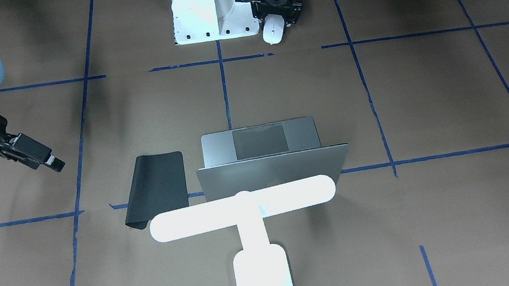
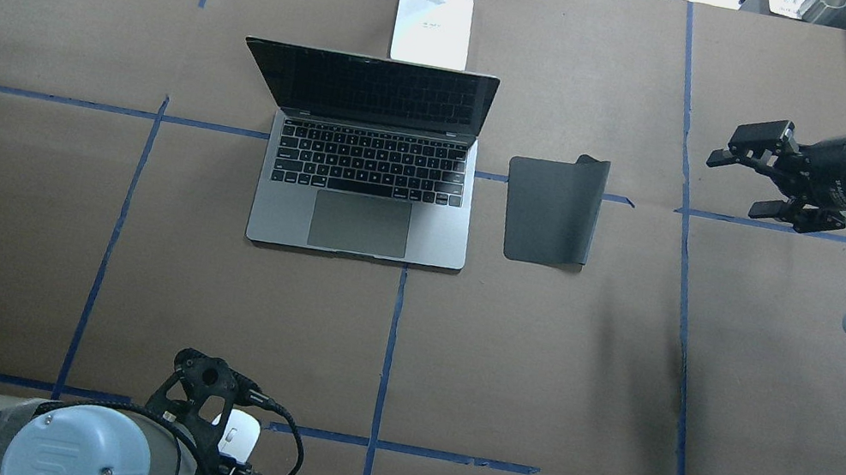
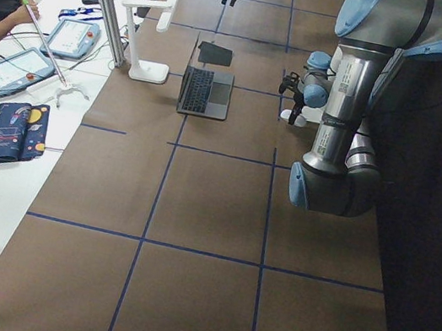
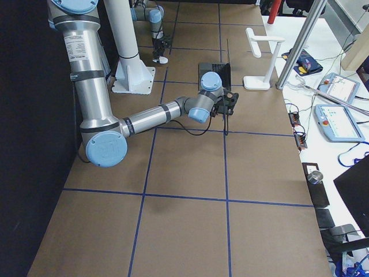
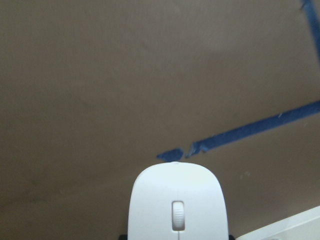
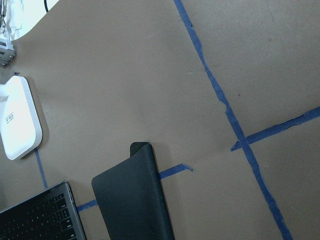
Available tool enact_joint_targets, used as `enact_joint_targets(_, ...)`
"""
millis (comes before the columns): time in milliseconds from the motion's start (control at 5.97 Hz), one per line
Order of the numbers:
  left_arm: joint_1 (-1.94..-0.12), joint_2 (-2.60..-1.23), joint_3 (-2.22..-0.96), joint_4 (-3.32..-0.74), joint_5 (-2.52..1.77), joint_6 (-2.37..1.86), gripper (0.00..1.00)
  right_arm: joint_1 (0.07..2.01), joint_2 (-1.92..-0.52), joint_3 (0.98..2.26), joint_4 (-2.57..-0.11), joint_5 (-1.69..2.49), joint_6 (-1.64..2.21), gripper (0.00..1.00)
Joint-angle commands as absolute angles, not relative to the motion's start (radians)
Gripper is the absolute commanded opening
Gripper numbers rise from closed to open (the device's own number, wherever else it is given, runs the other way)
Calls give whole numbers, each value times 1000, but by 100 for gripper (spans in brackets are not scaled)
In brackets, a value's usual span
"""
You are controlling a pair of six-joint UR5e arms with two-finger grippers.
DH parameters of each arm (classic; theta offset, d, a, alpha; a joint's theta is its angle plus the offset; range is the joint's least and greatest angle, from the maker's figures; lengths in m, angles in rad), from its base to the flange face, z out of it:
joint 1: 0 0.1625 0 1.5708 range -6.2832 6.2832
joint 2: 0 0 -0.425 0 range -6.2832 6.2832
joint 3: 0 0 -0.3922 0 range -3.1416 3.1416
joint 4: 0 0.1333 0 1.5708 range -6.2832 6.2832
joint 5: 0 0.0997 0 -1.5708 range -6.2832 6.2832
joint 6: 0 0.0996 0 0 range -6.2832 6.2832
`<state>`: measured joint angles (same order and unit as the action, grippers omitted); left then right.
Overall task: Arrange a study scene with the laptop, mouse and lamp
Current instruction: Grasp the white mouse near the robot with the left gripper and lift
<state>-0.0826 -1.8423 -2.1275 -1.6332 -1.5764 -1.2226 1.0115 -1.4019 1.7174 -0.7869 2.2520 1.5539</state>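
Observation:
The silver-grey laptop (image 2: pixel 367 184) stands open in the middle of the table, screen toward the robot. The white T-shaped lamp (image 1: pixel 243 210) stands just behind it, its base (image 2: pixel 432 26) upright on the table. The white mouse (image 1: pixel 273 31) is at the robot's near edge beside the pedestal. My left gripper (image 1: pixel 276 14) is shut on the mouse, which fills the bottom of the left wrist view (image 5: pixel 175 205). My right gripper (image 2: pixel 736 187) is open and empty, hovering to the right of the black mat (image 2: pixel 552 208).
The mat lies just right of the laptop with one corner curled up (image 6: pixel 135 200). The white bolted pedestal (image 1: pixel 209 12) stands next to the mouse. Blue tape lines cross the brown table. Tablets and cables lie on a side table beyond the lamp (image 4: pixel 334 109).

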Motion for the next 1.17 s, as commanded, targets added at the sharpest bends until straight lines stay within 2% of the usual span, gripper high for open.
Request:
enact_joint_targets(0,-138,-1931,-2134,-1632,-1577,-1220,0,1040,-1436,1739,-784,2275,1548,100)
enact_joint_targets(335,-178,-2041,-2087,-1620,-1578,-1218,0,1158,-1492,1735,-787,2400,1406,100)
enact_joint_targets(670,-242,-2230,-1897,-1597,-1588,-1213,0,1207,-1532,1730,-787,2439,1324,100)
enact_joint_targets(1005,-335,-2464,-1629,-1606,-1718,-1212,0,1218,-1555,1729,-787,2439,1298,100)
